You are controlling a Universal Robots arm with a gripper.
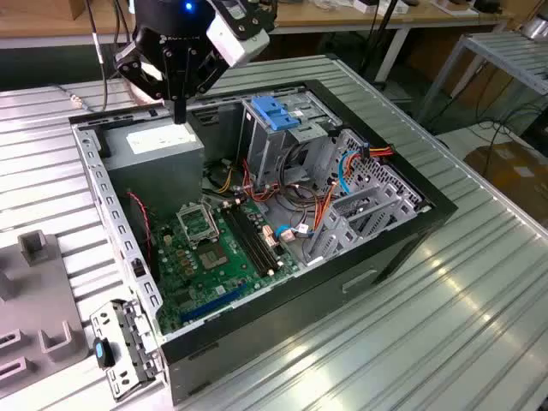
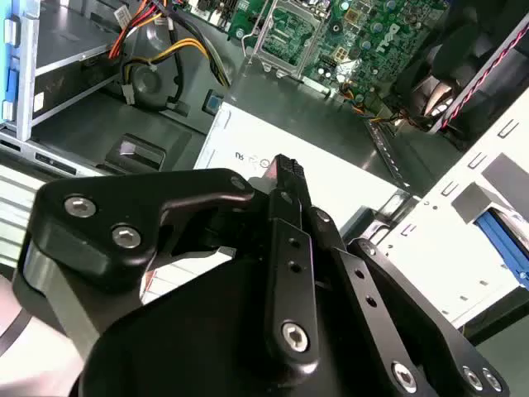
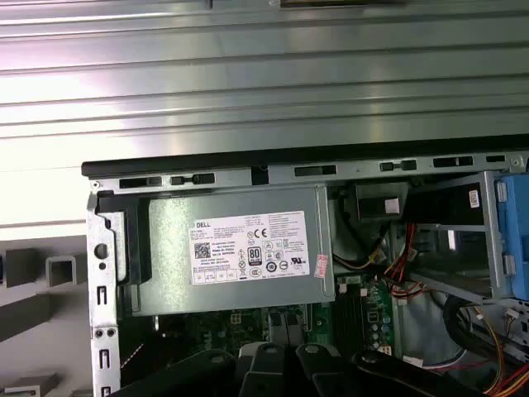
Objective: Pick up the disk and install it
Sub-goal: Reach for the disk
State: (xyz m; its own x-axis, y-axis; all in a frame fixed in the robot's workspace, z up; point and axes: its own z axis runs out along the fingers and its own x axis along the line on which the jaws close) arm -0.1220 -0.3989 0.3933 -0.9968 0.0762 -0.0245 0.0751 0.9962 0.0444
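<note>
A ribbed metal table [image 1: 445,325] is carrying an open computer case [image 1: 282,338], which is lying with its interior facing up. Nearest the camera in the exterior view, a perforated metal bracket [image 1: 128,342] is lying on the table beside the case's corner. Inside the case, the motherboard [image 1: 214,257] is occupying the near floor area. Behind it, a drive cage [image 1: 270,150] with a blue latch [image 1: 276,113] is standing toward the exterior view's right, and the grey power supply [image 1: 158,163] is sitting toward the exterior view's left. The arm [image 1: 184,34] is hanging in from the top of the exterior view, with the gripper [image 1: 178,110] pointing straight down, close above the power supply's white label [image 3: 248,248]. The jaws are pressed together, gripping nothing. The position of the disk cannot be determined. Wooden workbenches [image 1: 342,15] are standing in the background.
</note>
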